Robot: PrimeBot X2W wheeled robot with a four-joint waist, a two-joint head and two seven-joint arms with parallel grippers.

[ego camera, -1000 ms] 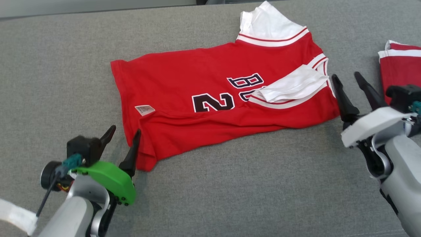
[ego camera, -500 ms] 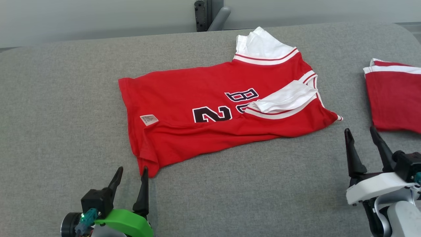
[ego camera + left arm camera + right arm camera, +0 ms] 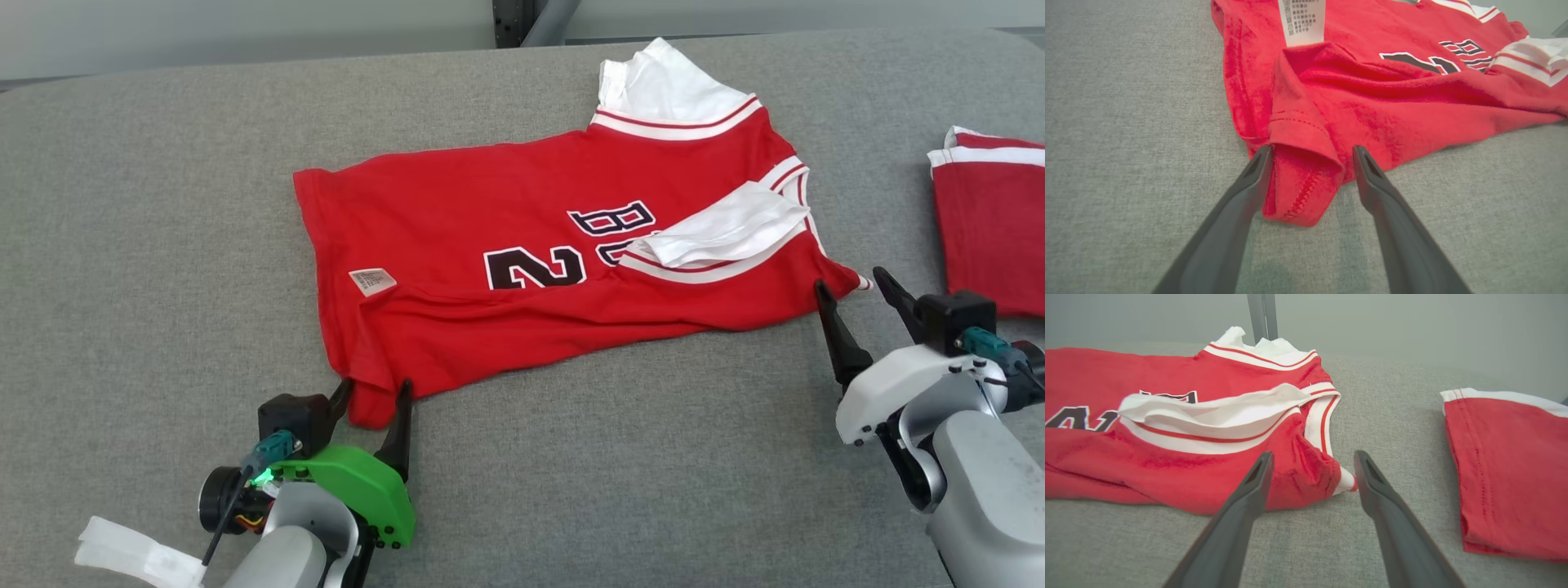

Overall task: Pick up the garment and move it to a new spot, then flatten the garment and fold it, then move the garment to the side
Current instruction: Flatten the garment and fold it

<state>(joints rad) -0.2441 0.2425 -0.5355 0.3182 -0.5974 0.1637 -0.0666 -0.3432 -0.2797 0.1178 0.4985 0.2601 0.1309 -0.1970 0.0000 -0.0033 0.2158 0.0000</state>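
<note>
A red garment [image 3: 531,253] with white sleeves and black lettering lies spread on the grey surface [image 3: 163,245], partly folded over itself. My left gripper [image 3: 374,394] stands open with the garment's near hem corner [image 3: 1306,183] between its fingers. My right gripper [image 3: 849,286] is open too, and the garment's right corner [image 3: 1327,473] lies between its fingertips. Neither pair of jaws has shut on the cloth.
A second red and white garment [image 3: 988,220] lies folded at the right edge, also seen in the right wrist view [image 3: 1506,469]. A dark post [image 3: 522,12] rises behind the surface's far edge. Bare grey cloth stretches along the near side and to the left.
Both grippers have moved forward from the near side onto the garment's two near corners. The head camera has shifted between frames.
</note>
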